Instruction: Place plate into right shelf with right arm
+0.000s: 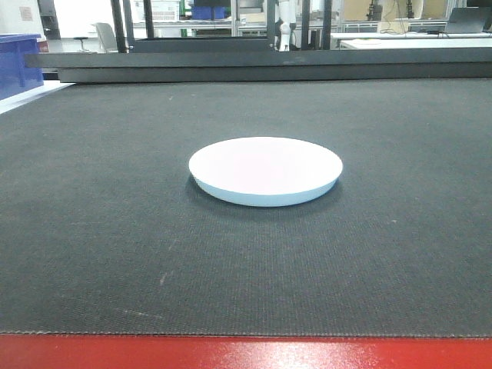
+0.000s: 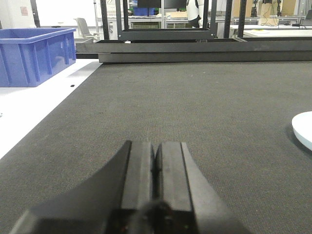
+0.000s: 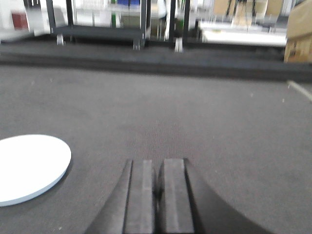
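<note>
The plate (image 1: 265,169) lay flat on the table (image 1: 92,231), at ten o'clock from the closed, empty right gripper (image 3: 157,169); the left gripper (image 2: 156,150) was closed too.

We see a dark grey woven mat (image 1: 246,269) covering the tabletop, with a red table edge (image 1: 246,355) along its near side. At the far end lies a long black beam (image 1: 261,65). Off to the left, a blue plastic crate (image 2: 34,56) stands on a white surface (image 2: 29,109). Behind them stands a black metal frame (image 2: 165,33) and a grey chair (image 2: 84,27). At far right we make out what may be a cardboard box (image 3: 298,36), though it is blurred.
</note>
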Tool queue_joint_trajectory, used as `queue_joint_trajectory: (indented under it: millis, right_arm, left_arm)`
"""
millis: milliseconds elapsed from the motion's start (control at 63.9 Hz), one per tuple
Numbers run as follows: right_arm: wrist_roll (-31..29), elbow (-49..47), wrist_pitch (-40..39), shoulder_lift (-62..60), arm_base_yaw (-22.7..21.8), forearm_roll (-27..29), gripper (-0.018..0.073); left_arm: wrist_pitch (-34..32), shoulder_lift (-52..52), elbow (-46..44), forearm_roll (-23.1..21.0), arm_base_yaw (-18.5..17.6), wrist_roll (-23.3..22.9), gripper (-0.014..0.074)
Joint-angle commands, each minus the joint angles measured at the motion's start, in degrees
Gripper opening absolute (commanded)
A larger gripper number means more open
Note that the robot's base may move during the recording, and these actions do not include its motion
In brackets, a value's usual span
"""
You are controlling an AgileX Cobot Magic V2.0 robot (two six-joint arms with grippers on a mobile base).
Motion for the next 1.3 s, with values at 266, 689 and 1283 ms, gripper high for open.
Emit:
queue_joint_trajectory:
  millis: [266, 689, 1283]
  right_arm:
    - [-0.49, -22.00, 6.93, 33.04, 0.23, 0.29, 0.0608]
    - [6.93, -58.48, 26.72, 70.68, 14.03, -0.49, 0.0556]
    - [10.20, -72.14, 27.15, 97.38, 21.31, -6.17, 0.0477]
  left_arm:
    - [-4.83, -0.60, 0.48, -0.12, -0.43, -0.14, -0.0047]
    - [-4.83, -0.60, 0.48, -0.12, -0.43, -0.14, -0.0047]
    - [-4.83, -0.60, 0.48, -0.12, -0.43, -0.14, -0.0047]
